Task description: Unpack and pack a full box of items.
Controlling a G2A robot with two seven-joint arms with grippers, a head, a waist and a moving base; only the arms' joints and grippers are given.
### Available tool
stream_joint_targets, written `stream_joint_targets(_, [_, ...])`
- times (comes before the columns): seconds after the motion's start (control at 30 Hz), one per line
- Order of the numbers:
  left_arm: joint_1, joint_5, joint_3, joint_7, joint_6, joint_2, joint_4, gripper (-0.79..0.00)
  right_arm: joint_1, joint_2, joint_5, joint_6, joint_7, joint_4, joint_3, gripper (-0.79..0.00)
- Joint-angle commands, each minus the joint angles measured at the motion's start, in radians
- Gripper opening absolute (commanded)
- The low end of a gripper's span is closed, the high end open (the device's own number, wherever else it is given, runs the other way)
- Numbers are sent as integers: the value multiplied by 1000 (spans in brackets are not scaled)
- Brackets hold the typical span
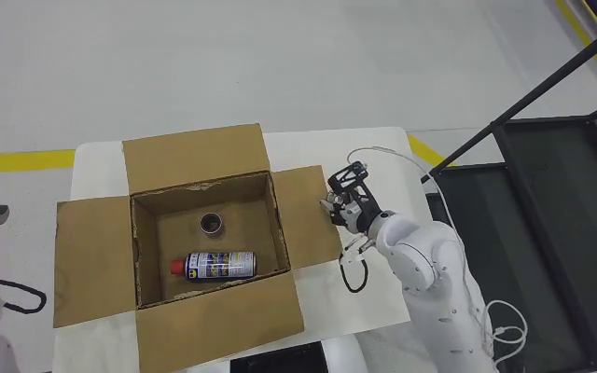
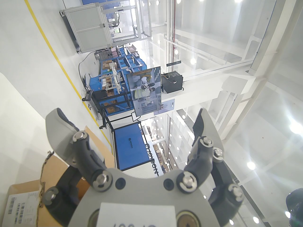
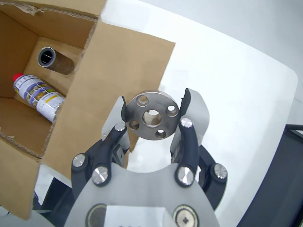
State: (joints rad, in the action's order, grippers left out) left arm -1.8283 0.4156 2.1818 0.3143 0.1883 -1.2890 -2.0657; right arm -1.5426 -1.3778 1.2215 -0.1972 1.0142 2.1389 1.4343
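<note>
My right gripper [image 3: 153, 106] clamps a metal flange [image 3: 139, 114] above the box's [image 1: 191, 158] right flap, with bare table [image 1: 373, 158] beyond. Inside the box, a spray can [image 1: 219, 265] lies beside a tube [image 1: 213, 223]. My left gripper [image 2: 131, 119] is spread wide and holds nothing.

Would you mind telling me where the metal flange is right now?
The metal flange is gripped in the right end effector, over the white table by the outer edge of the right flap of the cardboard box in the top view.
</note>
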Motion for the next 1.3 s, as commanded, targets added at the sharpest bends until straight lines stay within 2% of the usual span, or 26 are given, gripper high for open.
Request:
stream_joint_targets(0.0, [0, 0, 0, 0, 0, 0, 0, 0, -7, 3, 4, -2, -9, -16, 9, -785])
stream_joint_targets(0.5, [0, 0, 0, 0, 0, 0, 0, 0, -3, 24, 90, 20, -23, -157, 54, -785])
stream_joint_targets(0.73, [0, 0, 0, 0, 0, 0, 0, 0, 27, 24, 48, 31, -66, -277, 27, -785])
stream_joint_targets(1.0, [0, 0, 0, 0, 0, 0, 0, 0, 87, 25, 127, 67, -75, -386, -40, -785])
stream_joint_targets(1.27, [0, 0, 0, 0, 0, 0, 0, 0, 129, 22, 148, 114, -79, -434, -79, -785])
